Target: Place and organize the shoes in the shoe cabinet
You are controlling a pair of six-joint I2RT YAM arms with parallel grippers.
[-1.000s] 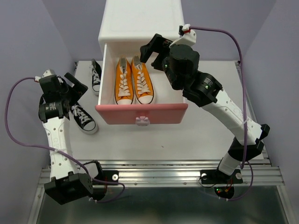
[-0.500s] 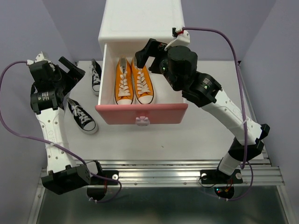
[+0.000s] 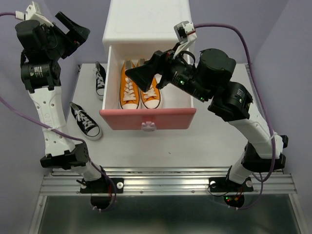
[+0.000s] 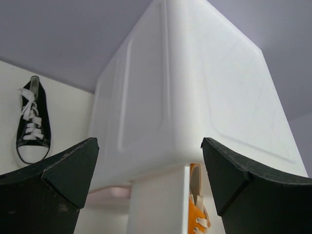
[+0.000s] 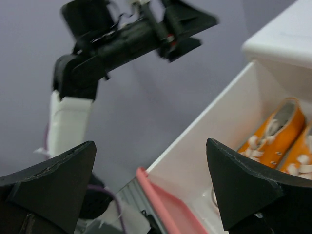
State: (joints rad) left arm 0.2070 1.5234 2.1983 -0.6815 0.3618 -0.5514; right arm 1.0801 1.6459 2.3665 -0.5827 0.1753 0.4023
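Note:
The white shoe cabinet (image 3: 146, 22) stands at the back with one pink-fronted drawer (image 3: 147, 118) pulled open. Two orange shoes (image 3: 139, 89) lie side by side inside it. One black shoe (image 3: 100, 79) lies against the cabinet's left side. The other black shoe (image 3: 86, 122) lies on the table left of the drawer front. My left gripper (image 3: 78, 35) is open and empty, raised high at the far left, facing the cabinet (image 4: 195, 87). My right gripper (image 3: 142, 71) is open and empty, above the drawer's back over the orange shoes (image 5: 275, 131).
The white table (image 3: 214, 141) ends at a metal rail (image 3: 165, 178) in front. Purple walls close in on both sides. The left wrist view shows the black shoe (image 4: 31, 122) by the cabinet. The right wrist view shows my left arm (image 5: 122, 39).
My left arm has swung up from near the black shoes to high at the far left. My right gripper has lifted and turned left over the drawer. The shoes have not moved.

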